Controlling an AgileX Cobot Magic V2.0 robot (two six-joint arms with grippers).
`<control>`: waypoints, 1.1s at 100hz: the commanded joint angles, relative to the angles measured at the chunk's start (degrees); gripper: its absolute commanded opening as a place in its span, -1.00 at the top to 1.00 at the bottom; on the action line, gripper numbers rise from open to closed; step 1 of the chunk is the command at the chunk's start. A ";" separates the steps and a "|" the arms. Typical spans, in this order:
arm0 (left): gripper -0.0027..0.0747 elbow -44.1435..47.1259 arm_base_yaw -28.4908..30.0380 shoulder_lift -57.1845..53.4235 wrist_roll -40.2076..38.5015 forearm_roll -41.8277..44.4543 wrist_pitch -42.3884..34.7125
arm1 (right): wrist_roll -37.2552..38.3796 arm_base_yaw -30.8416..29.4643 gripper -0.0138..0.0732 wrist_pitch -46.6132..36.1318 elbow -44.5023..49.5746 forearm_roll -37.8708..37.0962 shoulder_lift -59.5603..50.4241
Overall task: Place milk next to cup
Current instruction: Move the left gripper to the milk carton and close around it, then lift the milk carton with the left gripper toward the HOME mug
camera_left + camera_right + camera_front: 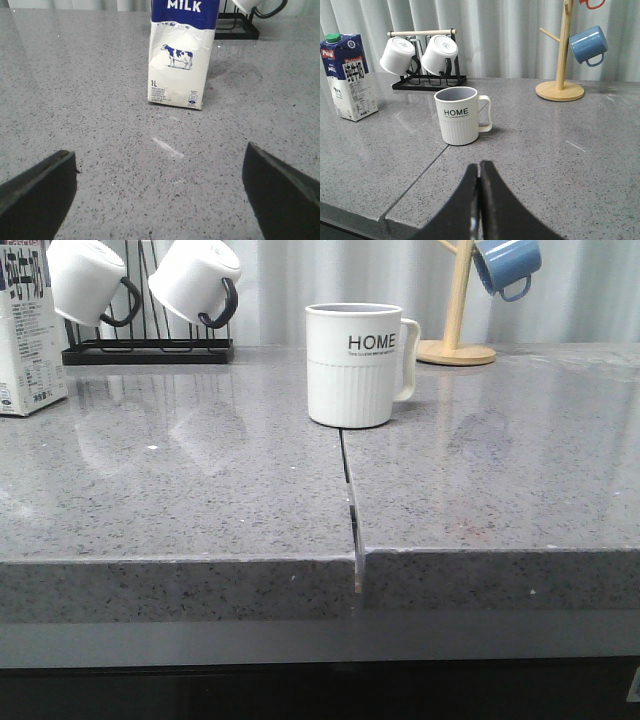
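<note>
The milk carton (pixel 28 335) stands upright at the far left of the grey counter, cut by the frame edge. It also shows in the left wrist view (pixel 180 55), white with a blue band and a cow picture, and in the right wrist view (pixel 351 77). The "HOME" cup (pixel 355 365) stands upright mid-counter, handle to the right; it also shows in the right wrist view (pixel 460 116). My left gripper (pixel 160 187) is open and empty, some way short of the carton. My right gripper (pixel 480 172) is shut and empty, short of the cup. Neither gripper shows in the front view.
A black rack (pixel 148 348) with two white mugs (pixel 195 280) stands at the back left, behind the carton. A wooden mug tree (pixel 458 310) with a blue mug (pixel 507 265) stands at the back right. A seam (pixel 350 490) splits the counter in front of the cup.
</note>
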 commanded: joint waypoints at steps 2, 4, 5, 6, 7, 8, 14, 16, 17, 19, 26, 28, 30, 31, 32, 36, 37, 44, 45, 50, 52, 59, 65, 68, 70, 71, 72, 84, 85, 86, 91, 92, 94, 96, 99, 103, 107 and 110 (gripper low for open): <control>-0.72 -3.39 -0.36 3.77 -0.58 -0.59 -7.68 | -0.07 -0.10 0.84 -4.45 -1.27 -0.30 -0.70; -0.72 -3.66 -0.36 4.64 -0.58 -0.59 -8.39 | -0.07 -0.10 0.84 -4.45 -1.27 -0.30 -0.70; -0.72 -3.88 -0.36 4.93 -0.58 -0.59 -8.73 | -0.07 -0.10 0.84 -4.45 -1.27 -0.30 -0.70; -0.72 -3.91 -0.36 5.51 -0.58 -0.59 -9.42 | -0.07 -0.10 0.84 -4.45 -1.27 -0.30 -0.70; -0.72 -4.14 -0.36 5.80 -0.58 -0.59 -9.76 | -0.07 -0.10 0.84 -4.45 -1.27 -0.30 -0.70; -0.72 -4.19 -0.36 6.37 -0.58 -0.49 -10.55 | -0.07 -0.10 0.84 -4.45 -1.27 -0.30 -0.70; -0.72 -5.07 -0.36 8.53 -0.58 0.00 -13.91 | -0.07 -0.10 0.84 -4.45 -1.27 -0.30 -0.70; -0.72 -5.29 -0.36 9.26 -0.58 0.00 -15.19 | -0.07 -0.10 0.84 -4.45 -1.27 -0.30 -0.70; -0.72 -5.53 -0.36 9.72 -0.58 0.00 -15.55 | -0.07 -0.10 0.84 -4.45 -1.27 -0.30 -0.70; -0.72 -5.91 -0.36 10.22 -0.58 0.00 -16.55 | -0.07 -0.10 0.84 -4.45 -1.27 -0.30 -0.70; -0.72 -7.33 -0.36 12.97 -0.58 1.26 -19.26 | -0.07 -0.10 0.84 -4.45 -1.27 -0.30 -0.70; -0.72 -7.83 -0.36 13.80 -0.58 1.52 -19.85 | -0.07 -0.10 0.84 -4.45 -1.27 -0.30 -0.70; -0.72 -8.16 -0.36 14.66 -0.58 1.80 -20.39 | -0.07 -0.10 0.84 -4.45 -1.27 -0.30 -0.70; -0.72 -8.51 -0.36 15.24 -0.58 1.79 -20.59 | -0.07 -0.10 0.84 -4.45 -1.27 -0.30 -0.70; -0.72 -8.68 -0.36 15.54 -0.58 1.79 -21.00 | -0.07 -0.10 0.84 -4.45 -1.27 -0.30 -0.70; -0.72 -9.63 -0.43 17.26 -0.58 1.92 -22.22 | -0.07 -0.10 0.84 -4.45 -1.27 -0.30 -0.70; -0.72 -9.77 -0.55 17.54 -0.58 1.92 -22.39 | -0.07 -0.10 0.84 -4.45 -1.27 -0.30 -0.70; -0.72 -11.52 -1.07 20.38 -0.58 2.36 -23.86 | -0.07 -0.10 0.84 -4.45 -1.27 -0.30 -0.70; -0.72 -11.90 -1.05 20.95 -0.58 2.36 -23.88 | -0.07 -0.10 0.84 -4.45 -1.27 -0.30 -0.70; -0.72 -13.25 -1.40 22.89 -0.58 2.87 -24.40 | -0.07 -0.10 0.84 -4.45 -1.27 -0.30 -0.70; -0.72 -13.87 -1.52 23.73 -0.58 2.99 -24.57 | -0.07 -0.10 0.84 -4.45 -1.27 -0.30 -0.70; -0.72 -15.89 -1.52 26.41 -0.58 3.45 -25.03 | -0.07 -0.10 0.84 -4.45 -1.27 -0.30 -0.70; -0.72 -17.52 -1.52 28.37 -0.58 3.75 -25.62 | -0.07 -0.10 0.84 -4.45 -1.27 -0.30 -0.70; -0.72 -18.51 -1.52 29.32 -0.58 3.75 -25.81 | -0.07 -0.10 0.84 -4.45 -1.27 -0.30 -0.70; -0.72 -19.08 -1.52 29.99 -0.58 3.75 -25.81 | -0.07 -0.10 0.84 -4.45 -1.27 -0.30 -0.70; -0.72 -19.26 -1.52 30.43 -0.58 3.75 -26.03 | -0.07 -0.10 0.84 -4.45 -1.27 -0.30 -0.70; -0.72 -19.48 -1.52 30.63 -0.58 3.75 -26.11 | -0.07 -0.10 0.84 -4.45 -1.27 -0.30 -0.70; -0.72 -22.92 -1.52 34.03 -0.58 4.56 -26.13 | -0.07 -0.10 0.84 -4.45 -1.27 -0.30 -0.70; -0.72 -23.09 -1.52 34.39 -0.58 4.56 -26.13 | -0.07 -0.10 0.84 -4.45 -1.27 -0.30 -0.70; -0.72 -23.26 -1.52 34.59 -0.58 4.66 -26.24 | -0.07 -0.10 0.84 -4.45 -1.27 -0.30 -0.70; -0.72 -24.46 -1.52 35.83 -0.58 4.67 -26.55 | -0.07 -0.10 0.84 -4.45 -1.27 -0.30 -0.70; -0.72 -24.60 -1.52 36.15 -0.58 4.67 -26.71 | -0.07 -0.10 0.84 -4.45 -1.27 -0.30 -0.70; -0.72 -24.99 -1.52 36.41 -0.58 4.67 -26.82 | -0.07 -0.10 0.84 -4.45 -1.27 -0.30 -0.70; -0.72 -25.39 -1.52 36.90 -0.75 4.67 -26.95 | -0.07 -0.10 0.84 -4.45 -1.27 -0.30 -0.70; -0.72 -25.88 -1.52 37.54 -1.07 4.80 -27.28 | -0.07 -0.10 0.84 -4.45 -1.27 -0.30 -0.70; -0.72 -26.52 -1.64 38.20 -1.44 4.80 -27.75 | -0.07 -0.10 0.84 -4.45 -1.27 -0.30 -0.70; -0.72 -26.89 -1.92 38.95 -1.59 4.80 -28.34 | -0.07 -0.10 0.84 -4.45 -1.27 -0.30 -0.70; -0.72 -27.46 -2.05 39.40 -1.66 4.80 -28.76 | -0.07 -0.10 0.84 -4.45 -1.27 -0.30 -0.70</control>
